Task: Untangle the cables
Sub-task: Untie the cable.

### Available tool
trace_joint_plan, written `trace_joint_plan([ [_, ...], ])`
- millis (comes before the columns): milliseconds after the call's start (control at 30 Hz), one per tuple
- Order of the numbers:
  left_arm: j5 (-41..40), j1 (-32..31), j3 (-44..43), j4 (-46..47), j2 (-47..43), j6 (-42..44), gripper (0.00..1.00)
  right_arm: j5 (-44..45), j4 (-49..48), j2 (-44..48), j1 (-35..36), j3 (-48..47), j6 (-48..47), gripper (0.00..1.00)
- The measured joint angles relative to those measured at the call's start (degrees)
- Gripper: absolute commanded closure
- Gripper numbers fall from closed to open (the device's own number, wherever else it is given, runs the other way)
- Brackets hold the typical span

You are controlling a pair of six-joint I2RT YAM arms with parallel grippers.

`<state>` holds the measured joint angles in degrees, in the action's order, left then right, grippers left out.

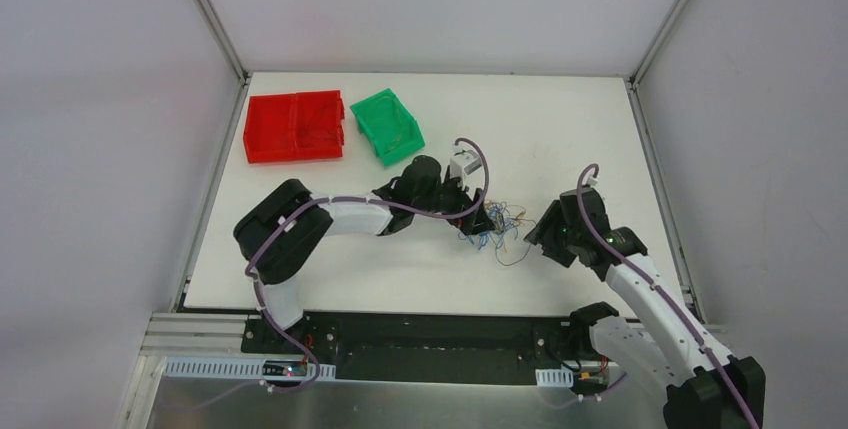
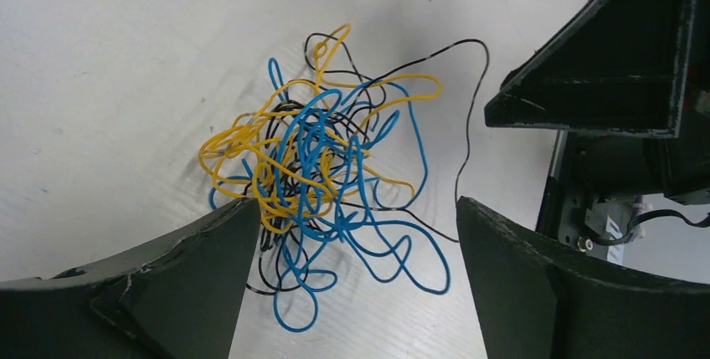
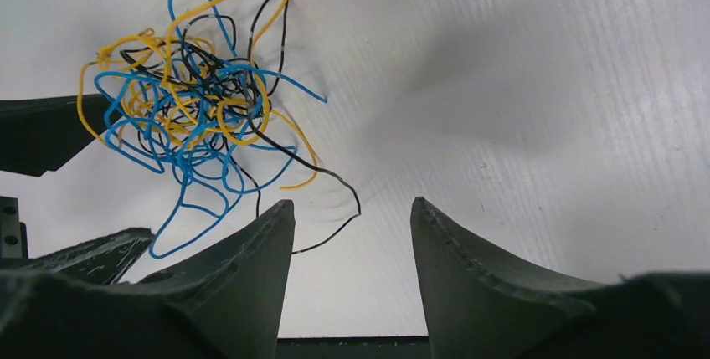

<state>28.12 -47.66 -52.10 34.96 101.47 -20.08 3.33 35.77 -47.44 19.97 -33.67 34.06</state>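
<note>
top view, cables [image 1: 495,227]: small tangled clump lying mid-table on the white table [image 1: 400,274], right between the two arms' tips
top view, left gripper [image 1: 478,221]: moving over the clump's left edge; can't read the jaws from up here
top view, right gripper [image 1: 540,234]: just right of the clump, slightly apart from it
top view, bins: red bin [image 1: 295,127] and green bin [image 1: 388,126] at the far left, well apart from the clump; only this view gets them
left wrist, colours: blue, yellow-orange and black strands knotted together, which the top view just smears
left wrist, jaws: spread wide, the clump's near part in the gap, nothing pinched
right wrist, jaws: parted, bare table between them, holding nothing
right wrist, cables: clump up at the left, one black strand trailing toward the near finger
</note>
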Motion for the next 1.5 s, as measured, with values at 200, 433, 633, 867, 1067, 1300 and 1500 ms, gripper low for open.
trace_joint_plan([
  [200, -0.1, 0.0, -2.1, -2.9, 4.0, -0.2, 0.16, -2.7, -3.9, -3.7, -0.2, 2.2, 1.0, 0.53],
  [433, -1.4, 0.0, -5.9, -5.9, 5.1, -0.1, 0.39, -4.3, -9.1, -10.1, -0.2, 2.2, 0.8, 0.83],
  [633, -3.7, 0.0, -7.0, -7.8, 6.2, 0.1, 1.00, -4.2, -10.3, -11.5, -0.2, 1.9, 0.3, 1.00],
  [867, -8.3, 0.2, -6.7, -9.9, 5.7, 1.4, 1.00, -2.1, -8.3, -8.7, -0.5, 0.2, -0.7, 1.00],
  [1067, -15.8, 1.2, -0.3, -13.3, -3.4, 3.0, 1.00, 2.3, -4.7, -4.9, -2.5, -1.8, -0.6, 1.00],
  [1300, -25.9, 4.6, 10.7, -19.4, -23.3, 2.0, 1.00, 8.6, -1.2, -1.7, -9.2, -5.6, -0.5, 1.00],
  [1500, -35.7, 9.8, 17.7, -32.2, -40.0, -6.8, 1.00, 9.6, -0.3, -1.1, -18.1, -6.6, 1.1, 1.00],
])
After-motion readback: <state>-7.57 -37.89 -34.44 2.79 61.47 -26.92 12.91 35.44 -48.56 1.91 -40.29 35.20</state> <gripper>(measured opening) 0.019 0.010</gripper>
